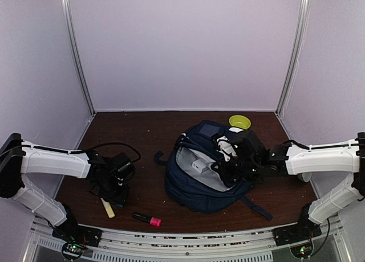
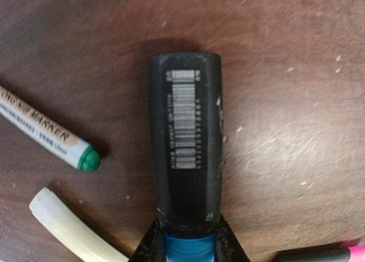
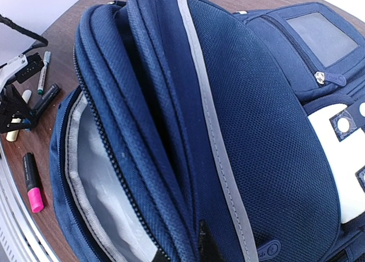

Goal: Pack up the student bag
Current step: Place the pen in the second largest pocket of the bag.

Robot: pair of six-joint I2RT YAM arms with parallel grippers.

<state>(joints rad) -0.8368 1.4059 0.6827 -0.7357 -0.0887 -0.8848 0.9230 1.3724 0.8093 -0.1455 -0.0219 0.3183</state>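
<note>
The student bag [image 1: 199, 188], a navy backpack, lies right of the table's middle with its main compartment open and the grey lining [image 3: 100, 176] showing. My right gripper [image 1: 229, 162] is shut on the folded edge of its front flap [image 3: 188, 159] and holds the opening apart; only the fingertips [image 3: 208, 242] show. My left gripper [image 1: 114, 195] is down at the table on the left, shut on a black marker [image 2: 185, 142] with a barcode and a blue band. The left fingers [image 2: 228, 245] flank that band.
A green-tipped marker [image 2: 48, 134], a cream marker [image 1: 107, 208] and a black-and-pink highlighter [image 1: 147, 218] lie by the left gripper near the front edge. A yellow-green bowl [image 1: 239, 122] stands behind the bag. A small white item [image 1: 198, 166] lies inside the bag.
</note>
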